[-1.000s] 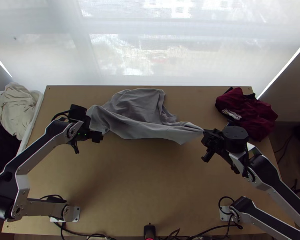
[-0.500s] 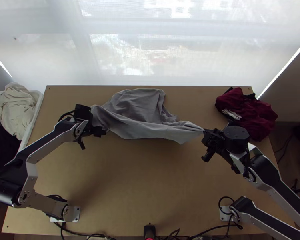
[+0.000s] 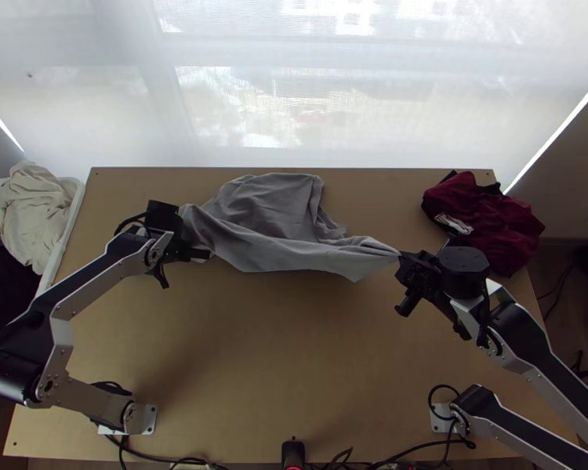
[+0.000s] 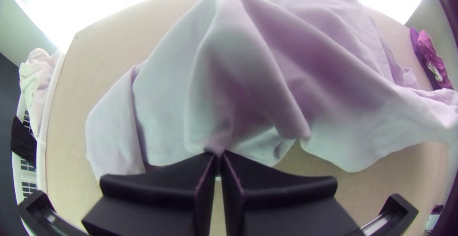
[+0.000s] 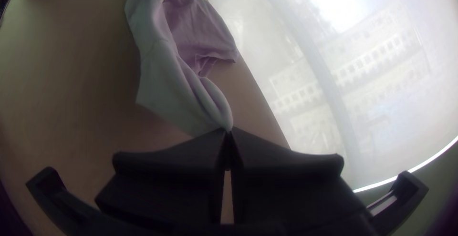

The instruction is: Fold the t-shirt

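In the top view the grey t-shirt [image 3: 270, 223] lies bunched near the table's far edge, its near side stretched between the two arms. At its left end is my left gripper [image 3: 201, 254]; in the left wrist view the left gripper [image 4: 218, 155] is shut on a small pinch of the shirt's edge [image 4: 157, 145]. My right gripper [image 3: 400, 257] holds the shirt's right end, drawn to a point. The right wrist view has the right gripper [image 5: 228, 132] shut on a gathered corner of the t-shirt [image 5: 167, 83].
A dark red garment [image 3: 486, 219] lies bunched at the table's far right. Off the left edge stands a white basket [image 3: 62, 243] with a cream cloth [image 3: 34, 205] and a black cloth. A small black device [image 3: 293, 453] sits at the near edge, among cables.
My left gripper has moved a little to the right along the shirt's left end, and its fingers have closed. The right arm and most of the shirt have stayed put.
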You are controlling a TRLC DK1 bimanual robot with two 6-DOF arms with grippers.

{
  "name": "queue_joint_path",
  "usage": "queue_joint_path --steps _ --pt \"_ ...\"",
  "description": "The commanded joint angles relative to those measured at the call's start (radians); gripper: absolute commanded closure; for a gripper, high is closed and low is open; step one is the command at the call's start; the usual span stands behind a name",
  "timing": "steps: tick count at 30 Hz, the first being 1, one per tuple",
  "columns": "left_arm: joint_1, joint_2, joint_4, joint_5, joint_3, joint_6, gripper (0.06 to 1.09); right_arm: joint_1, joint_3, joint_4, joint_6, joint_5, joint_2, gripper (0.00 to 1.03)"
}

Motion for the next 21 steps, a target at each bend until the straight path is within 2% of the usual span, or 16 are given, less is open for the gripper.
queue_joint_path --steps 1,9,16,21 --pt "-0.003 -0.036 -0.012 0.003 0.014 0.002 1.05 0.000 0.000 -0.002 0.000 0.000 -0.003 1.00" --pt "0.011 -0.203 -0.162 0.003 0.146 -0.006 1.05 -0.001 0.065 -0.004 0.000 0.000 0.003 1.00" --pt "0.073 -0.284 -0.290 0.003 0.381 0.003 1.05 -0.018 0.266 -0.018 0.000 0.000 0.075 1.00" --pt "0.125 -0.307 -0.322 0.003 0.517 0.006 1.05 -0.038 0.445 -0.042 -0.005 0.000 0.137 1.00"
